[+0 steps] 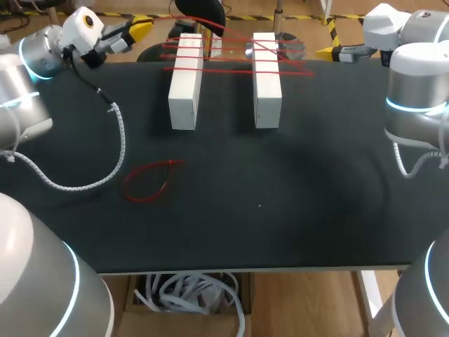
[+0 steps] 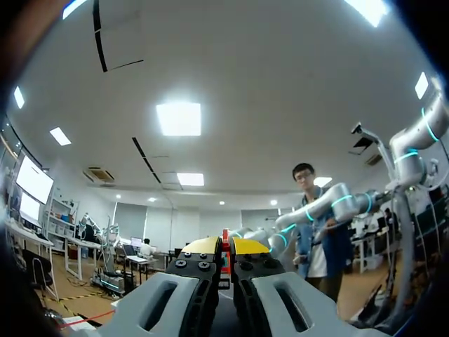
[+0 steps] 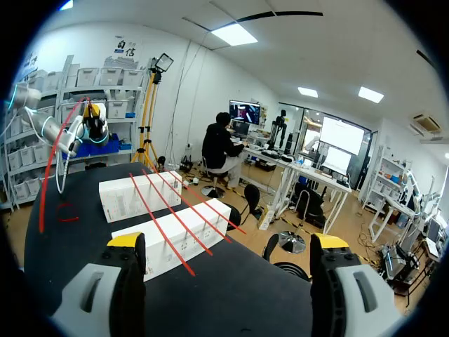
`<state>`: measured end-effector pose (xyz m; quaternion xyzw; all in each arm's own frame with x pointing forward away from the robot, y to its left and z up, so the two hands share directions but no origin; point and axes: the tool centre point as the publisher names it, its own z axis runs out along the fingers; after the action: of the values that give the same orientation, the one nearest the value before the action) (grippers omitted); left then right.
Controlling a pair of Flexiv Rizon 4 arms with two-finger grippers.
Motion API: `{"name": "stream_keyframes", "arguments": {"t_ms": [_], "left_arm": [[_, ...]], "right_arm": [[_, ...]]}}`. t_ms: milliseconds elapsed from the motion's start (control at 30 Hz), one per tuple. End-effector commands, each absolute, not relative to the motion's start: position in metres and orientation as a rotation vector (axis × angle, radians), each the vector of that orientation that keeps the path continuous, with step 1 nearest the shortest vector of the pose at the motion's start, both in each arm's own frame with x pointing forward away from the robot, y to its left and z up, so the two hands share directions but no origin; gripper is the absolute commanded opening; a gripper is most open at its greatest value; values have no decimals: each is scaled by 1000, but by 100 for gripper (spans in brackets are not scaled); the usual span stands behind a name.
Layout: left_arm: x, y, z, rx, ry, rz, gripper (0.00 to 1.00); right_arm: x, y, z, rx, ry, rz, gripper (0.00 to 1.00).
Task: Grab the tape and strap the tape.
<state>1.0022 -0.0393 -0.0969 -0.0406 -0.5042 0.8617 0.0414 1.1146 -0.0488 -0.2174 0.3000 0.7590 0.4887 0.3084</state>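
1. The black worktop [image 1: 295, 210] spans the head view. Its near edge runs straight along the front.
2. Two white blocks stand side by side near the far edge, a gap between them: the left block [image 1: 186, 81] and the right block [image 1: 266, 77]. The right wrist view shows faint small print on their sides, too small to read.
3. Thin stretched red tapes [image 1: 238, 62] cross both blocks' tops at slight angles, and their ends reach out past the blocks' outer sides.
4. A loose tape loop [image 1: 149, 182], thin, red and teardrop-shaped, lies flat on the worktop. It sits nearer than the left block, well apart from both blocks and from every edge.
5. The right claw [image 3: 228, 242] hangs at the far right corner, its fingers spread wide with nothing between them.
6. The left claw [image 2: 224, 246] hangs at the far left corner. Its yellow tips are pressed together on a long red tape piece [image 2: 225, 235].
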Motion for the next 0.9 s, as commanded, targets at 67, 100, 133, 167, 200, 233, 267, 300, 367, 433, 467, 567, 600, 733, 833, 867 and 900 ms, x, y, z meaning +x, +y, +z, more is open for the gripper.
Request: {"name": "stream_keyframes", "arguments": {"t_ms": [67,100,133,167,200,233,267,300,367,433,467,567,600,733,833,867,900], "left_arm": [[987,-42,-77,90,-1637,2696,0],[985,-42,-73,92,-1637,2702,0],[984,-43,-70,100,-1638,2706,0],[983,-43,-68,102,-1640,2714,0],[983,-43,-65,105,-1638,2721,0],[982,-43,-63,109,-1635,2723,0],[981,-43,-61,111,-1634,2727,0],[980,-44,-59,113,-1630,2731,0],[978,-44,-56,112,-1617,2734,0],[977,-44,-52,88,-1585,2744,0],[977,-43,-50,74,-1602,2732,0],[979,-41,-47,35,-1582,2740,0],[979,-41,-47,35,-1582,2740,0],[979,-41,-47,35,-1582,2740,0],[979,-41,-47,35,-1582,2740,0],[979,-41,-47,35,-1582,2740,0],[979,-41,-47,35,-1582,2740,0]], "right_arm": [[1115,-49,-217,793,2009,1291,100],[1115,-49,-217,793,2009,1291,100],[1115,-49,-217,793,2009,1291,100],[1115,-49,-217,793,2009,1291,100],[1115,-49,-217,793,2009,1291,100],[1115,-49,-217,793,2009,1291,100],[1115,-49,-217,793,2009,1291,100],[1115,-49,-217,793,2009,1291,100],[1115,-49,-217,793,2009,1291,100],[1115,-49,-217,793,2009,1291,100],[1115,-49,-217,793,2009,1291,100],[1115,-49,-217,793,2009,1291,100],[1115,-49,-217,793,2009,1291,100],[1115,-49,-217,793,2009,1291,100],[1115,-49,-217,793,2009,1291,100],[1115,-49,-217,793,2009,1291,100],[1115,-49,-217,793,2009,1291,100]]}}
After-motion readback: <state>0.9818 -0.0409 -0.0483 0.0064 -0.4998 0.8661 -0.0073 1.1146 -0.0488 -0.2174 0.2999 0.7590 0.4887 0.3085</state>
